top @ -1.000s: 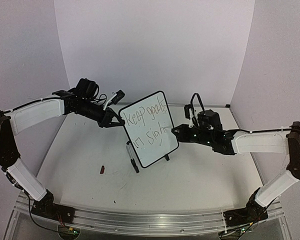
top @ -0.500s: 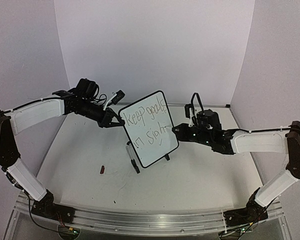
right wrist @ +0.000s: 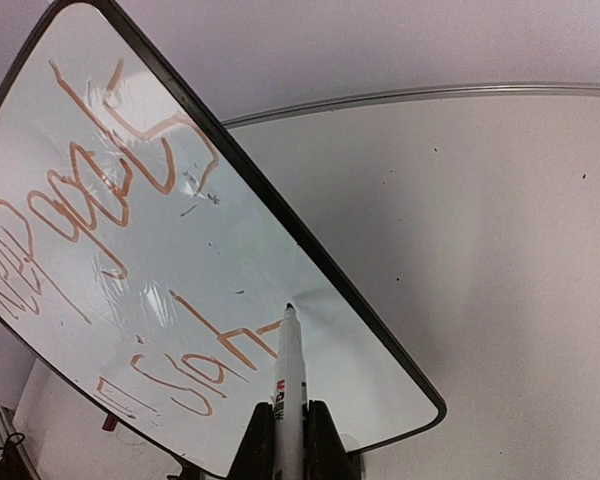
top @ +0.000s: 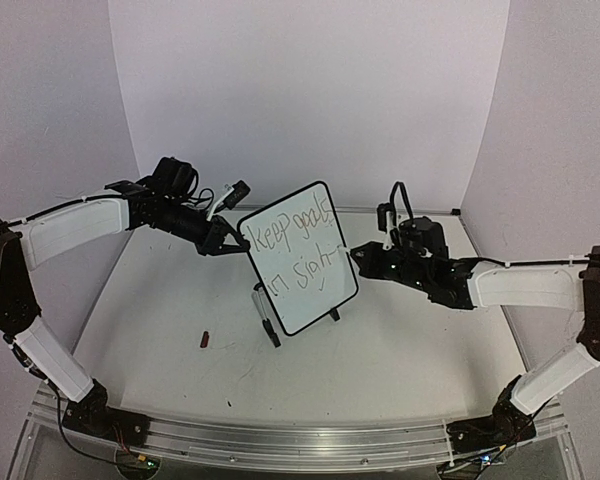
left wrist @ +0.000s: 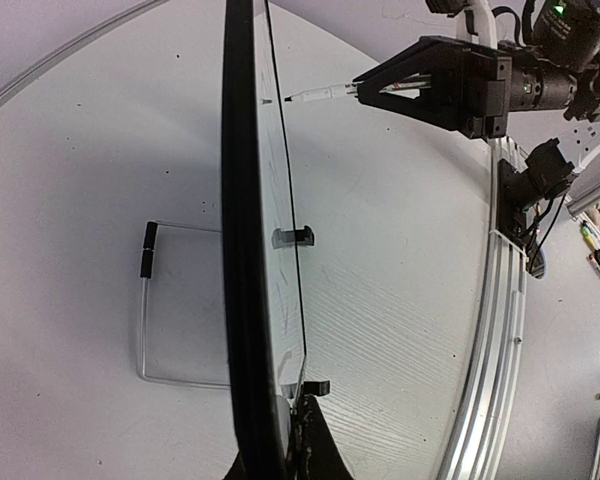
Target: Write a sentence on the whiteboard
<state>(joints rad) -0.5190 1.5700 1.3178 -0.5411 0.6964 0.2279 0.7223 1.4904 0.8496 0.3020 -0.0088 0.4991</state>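
Observation:
The whiteboard [top: 302, 290] stands tilted at the table's middle, black-framed. The sentence [top: 294, 245] so far reads "Keep goals in sigh", the final "t" unfinished, in two lines with a small tick below. My left gripper [top: 225, 241] is shut on the board's upper left edge. In the left wrist view [left wrist: 292, 455] its jaws pinch the edge-on board [left wrist: 242, 250]. My right gripper [top: 359, 262] is shut on a white marker [right wrist: 291, 365]. The marker's tip is just off the board's [right wrist: 230, 260] right side, beside the unfinished word "sight" [right wrist: 190, 375]. The marker [left wrist: 322, 94] also shows in the left wrist view, a small gap from the board.
A small dark red cap [top: 205, 340] lies on the table left of the board. The board's wire stand [left wrist: 165, 300] and black feet [top: 268, 328] rest on the table. A metal rail [top: 300, 435] runs along the near edge. Walls close off the back and sides.
My right gripper has drawn back a little to the right, taking the marker tip away from the board. The left arm and the board have not moved.

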